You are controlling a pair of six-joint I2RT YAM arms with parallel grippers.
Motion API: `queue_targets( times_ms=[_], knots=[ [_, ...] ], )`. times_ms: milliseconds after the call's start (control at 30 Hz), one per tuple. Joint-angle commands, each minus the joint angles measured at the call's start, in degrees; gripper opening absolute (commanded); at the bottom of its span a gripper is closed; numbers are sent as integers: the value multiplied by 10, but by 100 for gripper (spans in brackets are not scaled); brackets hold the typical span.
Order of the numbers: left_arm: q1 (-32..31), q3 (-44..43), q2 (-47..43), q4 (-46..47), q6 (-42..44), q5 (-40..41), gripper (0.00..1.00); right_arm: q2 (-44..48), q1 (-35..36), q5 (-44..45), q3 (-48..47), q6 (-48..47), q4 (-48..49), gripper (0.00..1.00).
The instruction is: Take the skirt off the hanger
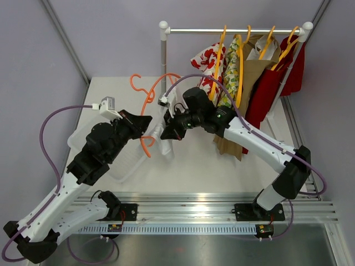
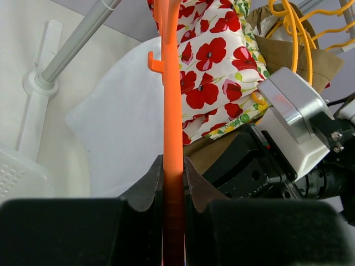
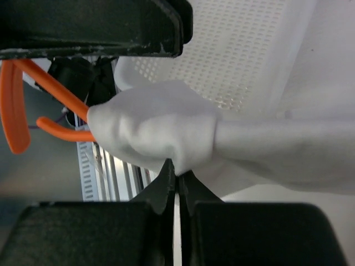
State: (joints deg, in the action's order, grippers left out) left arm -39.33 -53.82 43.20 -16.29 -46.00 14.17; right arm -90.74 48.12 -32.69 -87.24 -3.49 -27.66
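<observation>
We see the white skirt [image 3: 161, 130] bunched over the end of the orange hanger [image 2: 173, 105], above the table [image 1: 194, 166] between both arms; the right gripper [image 3: 178, 174] is closed on a pinch of its cloth; the left gripper [image 2: 173, 166] clamps the hanger's bar; a perforated white basket [image 3: 244, 50] lies beside it; the clothes rack [image 1: 233, 31] stands behind.

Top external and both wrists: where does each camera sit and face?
Top external: above, behind the bases, looking down on table and clothes rack; both arms show.
Left wrist: on left arm, facing the rack; left gripper clamps the orange hanger.
Right wrist: facing the near rail; right gripper pinches the white skirt.
Shared: hanger and skirt.
</observation>
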Motion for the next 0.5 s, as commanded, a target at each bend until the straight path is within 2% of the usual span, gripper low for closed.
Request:
queue_targets(
  times_ms=[0, 33, 133, 267, 333, 467],
  knots=[
    [-1, -6, -26, 68, 31, -1, 0, 4, 1, -28, -101, -94, -94, 0],
    [-1, -8, -31, 51, 44, 3, 0, 17, -2, -28, -115, -152, -120, 0],
    [-1, -6, -42, 16, 117, 19, 0, 58, -37, -58, -146, -243, -193, 0],
    [-1, -1, -52, -47, 251, 52, 0, 86, -97, -91, -205, -298, -281, 0],
    [-1, 4, -55, -81, 290, 78, 0, 102, -127, -116, -212, -331, -306, 0],
    [-1, 8, -82, -97, 360, 105, 0, 118, -132, -128, -198, -361, -347, 0]
  ],
)
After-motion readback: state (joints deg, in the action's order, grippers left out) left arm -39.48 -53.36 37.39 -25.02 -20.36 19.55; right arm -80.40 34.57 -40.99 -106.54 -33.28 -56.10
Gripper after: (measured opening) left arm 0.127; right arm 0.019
